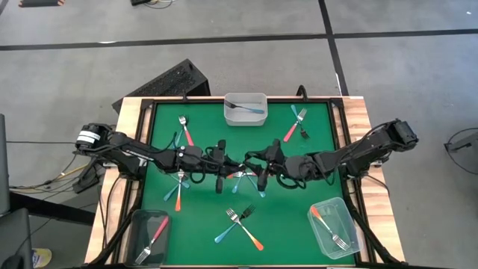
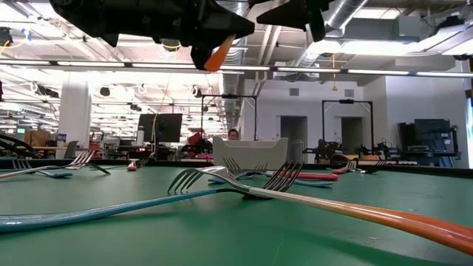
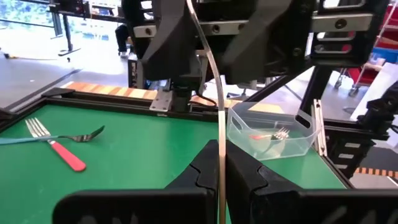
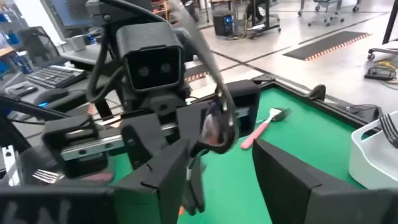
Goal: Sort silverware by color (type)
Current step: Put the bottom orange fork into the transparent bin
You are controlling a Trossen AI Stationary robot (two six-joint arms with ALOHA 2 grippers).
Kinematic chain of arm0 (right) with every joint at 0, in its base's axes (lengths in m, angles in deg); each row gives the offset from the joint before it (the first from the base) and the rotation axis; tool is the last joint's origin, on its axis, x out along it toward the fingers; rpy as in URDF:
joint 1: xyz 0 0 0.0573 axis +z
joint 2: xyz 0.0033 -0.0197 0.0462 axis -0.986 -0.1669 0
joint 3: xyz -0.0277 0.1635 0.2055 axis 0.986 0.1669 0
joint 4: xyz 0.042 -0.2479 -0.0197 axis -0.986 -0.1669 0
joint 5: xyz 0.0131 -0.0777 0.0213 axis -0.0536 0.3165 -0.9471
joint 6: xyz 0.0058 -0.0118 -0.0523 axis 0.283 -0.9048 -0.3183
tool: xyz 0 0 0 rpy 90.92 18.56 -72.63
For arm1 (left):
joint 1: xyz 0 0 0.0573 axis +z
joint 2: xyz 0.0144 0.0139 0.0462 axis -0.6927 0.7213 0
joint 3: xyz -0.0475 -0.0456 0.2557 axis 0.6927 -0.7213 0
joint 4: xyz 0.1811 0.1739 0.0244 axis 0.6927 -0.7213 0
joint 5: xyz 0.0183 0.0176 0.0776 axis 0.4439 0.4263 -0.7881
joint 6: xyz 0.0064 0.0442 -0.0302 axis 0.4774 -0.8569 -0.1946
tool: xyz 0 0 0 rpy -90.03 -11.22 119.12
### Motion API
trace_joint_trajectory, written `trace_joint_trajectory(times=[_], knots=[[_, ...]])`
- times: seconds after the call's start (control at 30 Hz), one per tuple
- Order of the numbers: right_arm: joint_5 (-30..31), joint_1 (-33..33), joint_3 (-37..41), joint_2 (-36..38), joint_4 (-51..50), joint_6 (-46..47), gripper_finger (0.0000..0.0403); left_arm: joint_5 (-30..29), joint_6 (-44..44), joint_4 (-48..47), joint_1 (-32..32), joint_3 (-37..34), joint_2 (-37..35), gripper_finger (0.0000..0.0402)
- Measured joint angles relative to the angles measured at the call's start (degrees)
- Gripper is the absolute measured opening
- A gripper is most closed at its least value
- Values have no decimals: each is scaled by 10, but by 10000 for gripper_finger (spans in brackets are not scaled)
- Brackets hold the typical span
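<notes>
Silverware (image 1: 240, 223) scattered; mat's (image 1: 202, 232) lower middle holds two crossed forks.

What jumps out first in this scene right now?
Both dark arms meet above the green table's middle: the left hand is shut on a thin fork that it holds upright, facing the open right hand. In front, a blue-handled and an orange-handled fork lie crossed.

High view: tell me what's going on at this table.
Both arms meet over the middle of the green mat. The left gripper is shut on a fork. The right gripper is open, close beside it. Three containers each already hold a fork: blue, pink and orange. Other forks lie loose on the mat.
</notes>
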Motion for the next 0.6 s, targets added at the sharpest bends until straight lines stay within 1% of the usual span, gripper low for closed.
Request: trace_joint_trajectory(times=[0.1, 0.2, 0.33, 0.4, 0.47, 0.6], knots=[[-8, -5, 0, 0, 0, -1, 162, -1, 0, 0, 0, 0, 0, 0], [-24, -11, 0, 0, 3, -8, 104, -5, 0, -2, 1, 0, 0, 0], [-83, -21, 0, 0, 32, -36, 24, -12, 2, 2, 0, 0, 0, 0], [-101, -24, 0, 0, 38, -52, 13, -23, 5, 0, 0, 1, 0, 3], [-101, -27, 0, 0, 24, -56, 15, -29, 8, -8, 0, 1, 0, 10], [-105, -34, -1, 23, -55, -44, 6, -35, 13, -30, 0, 1, 0, 41]])
